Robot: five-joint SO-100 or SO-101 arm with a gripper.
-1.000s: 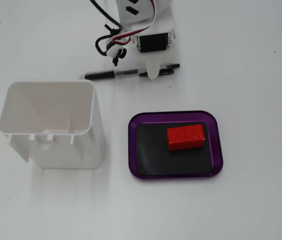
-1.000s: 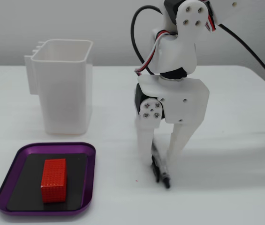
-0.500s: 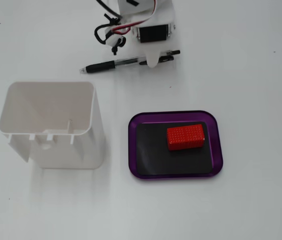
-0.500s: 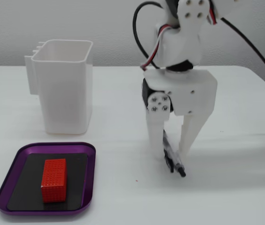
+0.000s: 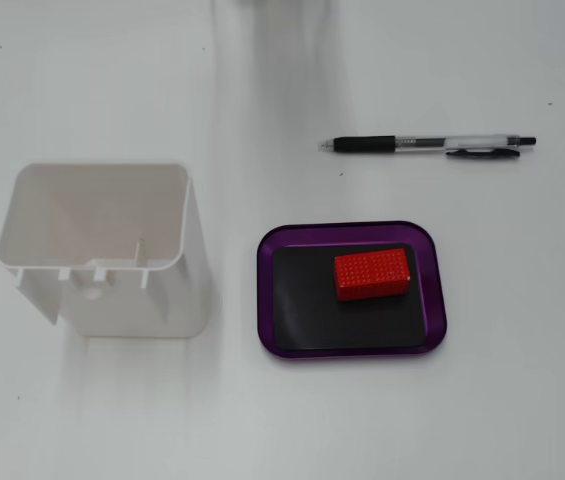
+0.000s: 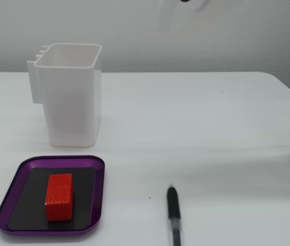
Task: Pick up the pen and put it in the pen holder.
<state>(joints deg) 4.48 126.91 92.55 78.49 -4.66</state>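
Lying nearest the lens, the pen [image 6: 173,215] is resting on the table at three o'clock from the purple tray [image 6: 11,197]. I'm aiming to pinch its barrel crosswise, then lifting toward the white holder [image 6: 70,95]; my claw isn't showing, so I cannot tell its state.

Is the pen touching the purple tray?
Apart. In a fixed view, bare white table lies between the pen and the purple tray.

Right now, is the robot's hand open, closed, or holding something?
Hand: cannot be told, since it is not in either fixed view. The pen lies on the table, so nothing holds it.
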